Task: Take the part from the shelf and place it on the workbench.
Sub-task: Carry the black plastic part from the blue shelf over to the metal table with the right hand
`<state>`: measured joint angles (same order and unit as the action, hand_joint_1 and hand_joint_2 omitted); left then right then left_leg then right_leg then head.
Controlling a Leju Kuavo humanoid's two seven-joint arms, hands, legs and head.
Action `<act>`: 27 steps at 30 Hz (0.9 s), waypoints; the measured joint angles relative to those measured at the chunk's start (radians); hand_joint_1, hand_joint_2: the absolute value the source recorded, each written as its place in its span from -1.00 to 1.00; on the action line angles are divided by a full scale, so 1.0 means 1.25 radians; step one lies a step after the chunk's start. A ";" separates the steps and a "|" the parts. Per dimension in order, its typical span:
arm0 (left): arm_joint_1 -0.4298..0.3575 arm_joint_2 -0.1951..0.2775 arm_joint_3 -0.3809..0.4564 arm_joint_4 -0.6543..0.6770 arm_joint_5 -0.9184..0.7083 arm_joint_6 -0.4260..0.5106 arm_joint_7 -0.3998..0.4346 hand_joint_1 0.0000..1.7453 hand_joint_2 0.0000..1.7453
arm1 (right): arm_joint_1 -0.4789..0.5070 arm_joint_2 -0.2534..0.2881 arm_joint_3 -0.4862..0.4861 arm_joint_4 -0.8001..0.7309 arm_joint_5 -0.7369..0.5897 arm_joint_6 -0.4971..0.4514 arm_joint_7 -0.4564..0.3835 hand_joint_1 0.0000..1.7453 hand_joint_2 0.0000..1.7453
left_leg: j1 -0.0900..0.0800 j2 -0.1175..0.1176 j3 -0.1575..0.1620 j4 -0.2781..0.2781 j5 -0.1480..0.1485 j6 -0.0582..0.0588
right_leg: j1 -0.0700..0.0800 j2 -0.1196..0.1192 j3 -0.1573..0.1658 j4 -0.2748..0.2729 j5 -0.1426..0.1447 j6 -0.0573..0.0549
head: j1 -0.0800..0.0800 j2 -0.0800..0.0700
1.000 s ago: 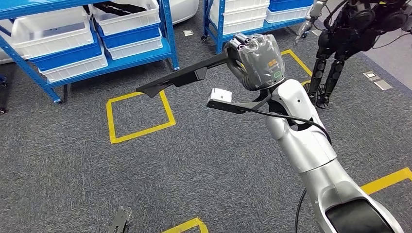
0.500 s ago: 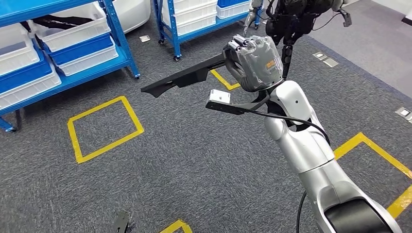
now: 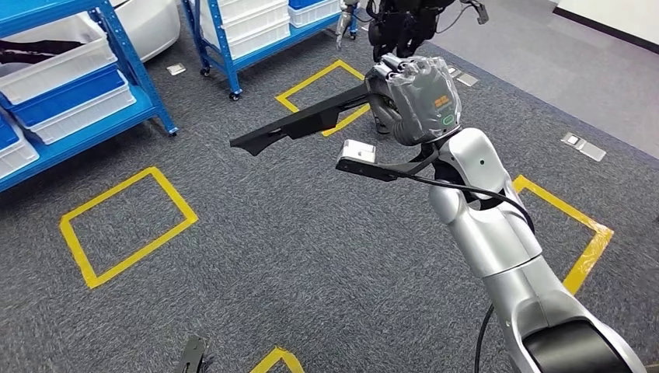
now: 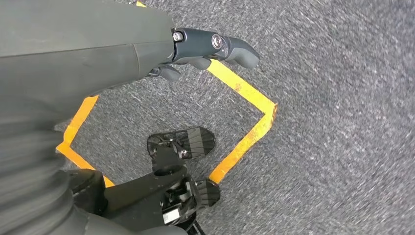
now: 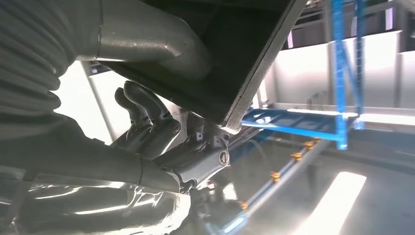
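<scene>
The part point(image 3: 299, 124) is a long, flat black piece. My right hand point(image 3: 416, 97) grips it at one end, and it sticks out to the left, level above the grey carpet. My right arm is raised in front of me. In the right wrist view the part's dark underside point(image 5: 244, 44) lies across the hand, with the thumb over it and the fingers point(image 5: 147, 122) curled beneath. My left hand point(image 4: 195, 46) hangs over the carpet and holds nothing, its thumb sticking out.
Blue shelves with white and blue bins point(image 3: 62, 85) stand at the far left, and another shelf point(image 3: 249, 23) stands behind them. Yellow tape squares point(image 3: 124, 225) point(image 3: 319, 81) mark the carpet. A dark robot point(image 3: 404, 19) stands at the back. A metal floor plate point(image 3: 583, 146) lies to the right.
The whole picture has shifted: my view has turned right, so the shelves slid toward the left edge. The part stays gripped in my right hand in the same pose.
</scene>
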<state>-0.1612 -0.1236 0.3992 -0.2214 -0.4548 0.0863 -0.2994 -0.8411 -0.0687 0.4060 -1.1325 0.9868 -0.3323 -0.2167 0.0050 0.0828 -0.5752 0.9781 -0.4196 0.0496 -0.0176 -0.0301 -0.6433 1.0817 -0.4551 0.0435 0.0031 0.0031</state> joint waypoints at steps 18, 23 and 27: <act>0.001 0.000 0.003 0.001 -0.004 0.001 0.008 -1.00 1.00 | -0.005 0.006 -0.007 0.007 0.004 0.003 0.006 0.76 1.00 | 0.014 -0.115 0.005 0.043 -0.040 -0.029 | -0.003 0.113 0.015 -0.072 0.057 -0.028 | -0.004 0.000; -0.003 -0.002 0.005 0.001 -0.005 0.000 0.008 -1.00 1.00 | -0.008 -0.007 -0.017 0.007 0.009 0.006 0.013 0.76 1.00 | 0.008 -0.072 0.003 0.020 -0.015 0.001 | 0.002 0.079 -0.028 -0.028 0.038 -0.014 | -0.001 0.000; 0.001 -0.002 0.009 0.001 -0.004 -0.001 0.007 -1.00 1.00 | -0.005 -0.020 -0.025 0.007 0.012 0.006 0.016 0.76 1.00 | 0.001 -0.032 -0.010 0.018 -0.007 0.010 | 0.000 0.034 -0.110 0.161 -0.043 -0.016 | 0.002 0.000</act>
<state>-0.1594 -0.1257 0.4108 -0.2205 -0.4604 0.0848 -0.2904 -0.8473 -0.0934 0.3745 -1.1238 1.0021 -0.3246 -0.1967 0.0061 0.0428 -0.5872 1.0001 -0.4286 0.0622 -0.0172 0.0118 -0.7807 1.2828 -0.5092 0.0230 0.0062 0.0031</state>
